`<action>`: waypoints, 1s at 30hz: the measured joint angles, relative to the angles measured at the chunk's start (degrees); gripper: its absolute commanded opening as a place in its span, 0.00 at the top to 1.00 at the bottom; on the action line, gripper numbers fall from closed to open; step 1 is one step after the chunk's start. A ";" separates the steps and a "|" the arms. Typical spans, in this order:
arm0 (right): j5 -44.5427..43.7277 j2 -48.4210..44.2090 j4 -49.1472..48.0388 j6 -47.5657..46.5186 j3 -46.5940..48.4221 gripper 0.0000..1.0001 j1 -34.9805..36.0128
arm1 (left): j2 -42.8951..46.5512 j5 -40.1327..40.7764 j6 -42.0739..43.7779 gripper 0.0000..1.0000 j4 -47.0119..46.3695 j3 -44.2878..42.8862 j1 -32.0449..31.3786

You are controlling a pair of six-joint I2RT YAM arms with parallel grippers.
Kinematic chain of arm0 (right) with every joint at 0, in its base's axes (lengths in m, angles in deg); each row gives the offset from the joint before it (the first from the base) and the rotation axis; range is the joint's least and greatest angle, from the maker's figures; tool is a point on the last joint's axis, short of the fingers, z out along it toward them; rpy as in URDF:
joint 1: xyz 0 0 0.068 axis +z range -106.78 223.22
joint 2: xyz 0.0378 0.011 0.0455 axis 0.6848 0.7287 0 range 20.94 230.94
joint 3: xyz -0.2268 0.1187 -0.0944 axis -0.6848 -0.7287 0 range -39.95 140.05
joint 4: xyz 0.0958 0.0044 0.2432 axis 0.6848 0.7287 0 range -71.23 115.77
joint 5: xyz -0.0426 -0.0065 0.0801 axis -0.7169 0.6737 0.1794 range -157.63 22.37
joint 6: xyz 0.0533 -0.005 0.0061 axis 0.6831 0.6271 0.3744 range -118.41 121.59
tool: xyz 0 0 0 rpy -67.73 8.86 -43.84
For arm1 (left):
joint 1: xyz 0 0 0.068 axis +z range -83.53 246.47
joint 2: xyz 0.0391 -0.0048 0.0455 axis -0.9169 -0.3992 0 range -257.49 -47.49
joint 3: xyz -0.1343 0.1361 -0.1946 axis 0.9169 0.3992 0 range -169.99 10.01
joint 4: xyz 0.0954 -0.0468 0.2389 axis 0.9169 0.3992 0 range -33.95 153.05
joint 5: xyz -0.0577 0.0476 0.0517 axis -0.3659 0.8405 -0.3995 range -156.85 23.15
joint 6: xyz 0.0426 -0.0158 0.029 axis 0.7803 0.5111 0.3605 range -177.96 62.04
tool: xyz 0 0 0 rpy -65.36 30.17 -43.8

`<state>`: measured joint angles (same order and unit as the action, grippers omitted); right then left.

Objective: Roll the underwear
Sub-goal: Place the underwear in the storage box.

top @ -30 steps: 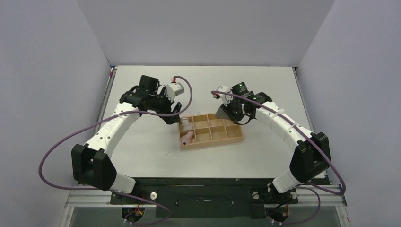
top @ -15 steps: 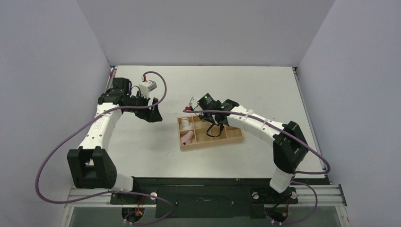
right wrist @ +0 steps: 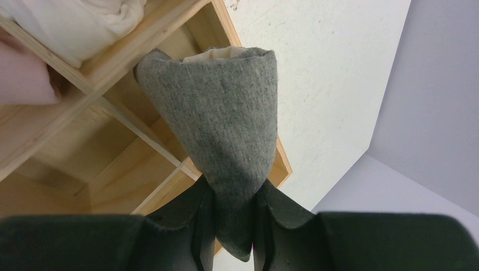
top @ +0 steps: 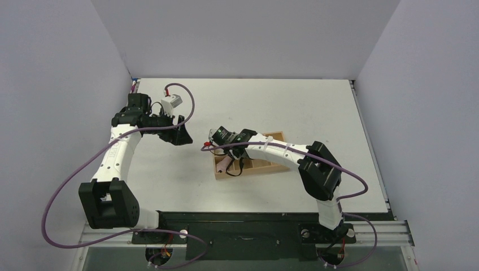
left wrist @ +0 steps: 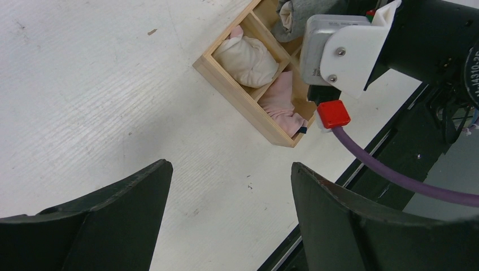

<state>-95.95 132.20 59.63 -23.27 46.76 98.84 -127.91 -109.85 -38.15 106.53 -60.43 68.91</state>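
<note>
**Roll made, stowing left**

Underwear (right wrist: pixel 226 113) looks rolled into a tight grey bundle, its beige edge at the tip. It is pinched in the right gripper (right wrist: pixel 233 203) over the wooden tray (left wrist: pixel 237 99), at the cell beside the white cloth roll (left wrist: pixel 245 56) and pink cloth roll (left wrist: pixel 279 101). The left gripper (left wrist: pixel 229 169) hangs spread and empty above the surface. What seems left is seating and letting go.

Right gripper (top: pixel 224 148), clamped on the underwear (right wrist: pixel 220 124), crossed from the tray's (top: pixel 278 165) right end to above its left end. Left gripper (top: pixel 179 134) pulled back leftward, off the tray.
</note>
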 measured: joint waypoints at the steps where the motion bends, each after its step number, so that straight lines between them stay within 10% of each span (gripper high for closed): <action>1: -0.13 0.33 0.07 -0.02 0.35 1.00 0.11 | 0.00 -0.33 0.02 0.25 0.00 0.00 0.11; 30: 12.96 12.55 12.92 2.49 16.72 1.00 -3.04 | 0.00 -4.68 0.37 0.24 2.40 0.00 1.70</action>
<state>-82.98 144.75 72.55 -20.78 63.48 95.80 -127.91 -114.53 -37.77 108.93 -60.43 70.62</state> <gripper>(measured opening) 0.199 0.760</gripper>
